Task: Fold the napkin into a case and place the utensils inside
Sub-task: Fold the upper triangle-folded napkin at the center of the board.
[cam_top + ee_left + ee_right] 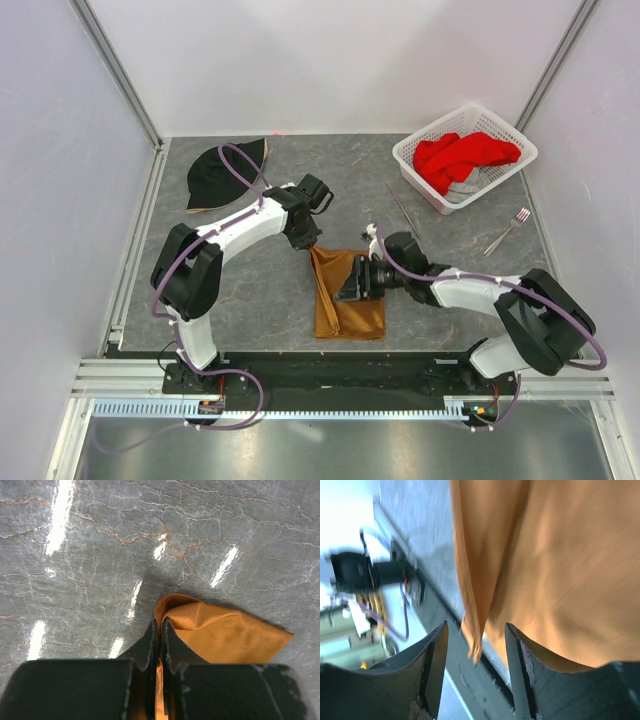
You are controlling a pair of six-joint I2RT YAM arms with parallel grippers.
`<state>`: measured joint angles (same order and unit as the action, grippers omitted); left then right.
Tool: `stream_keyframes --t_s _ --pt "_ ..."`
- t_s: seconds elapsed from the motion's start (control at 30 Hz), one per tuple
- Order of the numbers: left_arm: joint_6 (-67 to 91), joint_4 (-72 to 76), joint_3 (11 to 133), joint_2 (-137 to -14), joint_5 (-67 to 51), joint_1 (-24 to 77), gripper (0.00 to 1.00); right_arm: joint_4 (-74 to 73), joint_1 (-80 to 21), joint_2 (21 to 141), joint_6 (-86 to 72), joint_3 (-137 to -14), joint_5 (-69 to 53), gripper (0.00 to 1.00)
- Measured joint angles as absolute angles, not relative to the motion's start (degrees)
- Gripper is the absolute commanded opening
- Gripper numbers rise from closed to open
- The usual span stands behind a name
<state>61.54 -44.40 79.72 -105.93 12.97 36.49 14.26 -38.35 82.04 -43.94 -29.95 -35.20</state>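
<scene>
Orange-brown napkin (345, 300), partly folded, lies on the surface (260, 290) between the two arms. Left jaws: together, clamped on its far corner. Right jaws: apart, with a cloth fold hanging beyond them, unclamped. Only the top view shows the fork (508, 231) and knife (403, 210), apart, near the basket (420, 182).

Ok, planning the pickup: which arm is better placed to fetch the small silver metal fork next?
Right, probably. The right claw stands open on the same side of the table as the small silver metal fork; the left claw is shut on a corner of the shiny orange-brown napkin, farther away.
</scene>
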Motion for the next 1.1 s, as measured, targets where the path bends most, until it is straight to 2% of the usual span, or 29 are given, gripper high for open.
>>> stream_keyframes --t_s 0.03,0.1,0.13,0.2,0.23,0.33,0.53,1.1 --pt "61.5 -44.4 79.7 -105.9 13.0 36.5 0.02 13.4 -36.9 82.8 -43.4 -31.4 -35.2 0.46" --pt "61.5 -44.4 79.7 -105.9 13.1 36.7 0.02 11.1 -34.4 85.7 -42.4 -35.2 -35.1 0.39" --pt "61.5 -44.4 79.7 -105.9 13.1 36.8 0.02 10.6 -33.6 87.3 -41.8 -37.0 -35.0 0.29" --pt "61.5 -44.3 79.7 -105.9 13.2 36.9 0.02 9.6 -32.3 91.4 -41.1 -41.1 -34.8 0.19" --pt "61.5 -44.2 79.7 -105.9 13.2 37.0 0.02 9.0 -31.9 93.5 -40.6 -43.3 -34.6 0.1" --pt "61.5 -44.1 79.7 -105.6 13.2 37.1 0.02 8.0 -31.6 99.7 -39.6 -48.9 -34.5 0.04" --pt "61.5 -44.1 79.7 -105.2 13.2 37.1 0.02 6.5 -31.7 107.6 -38.7 -55.4 -34.3 0.0" --pt "61.5 -41.4 79.7 -105.3 11.0 38.5 0.02 6.4 -31.6 119.0 -38.3 -66.7 -36.8 0.01"
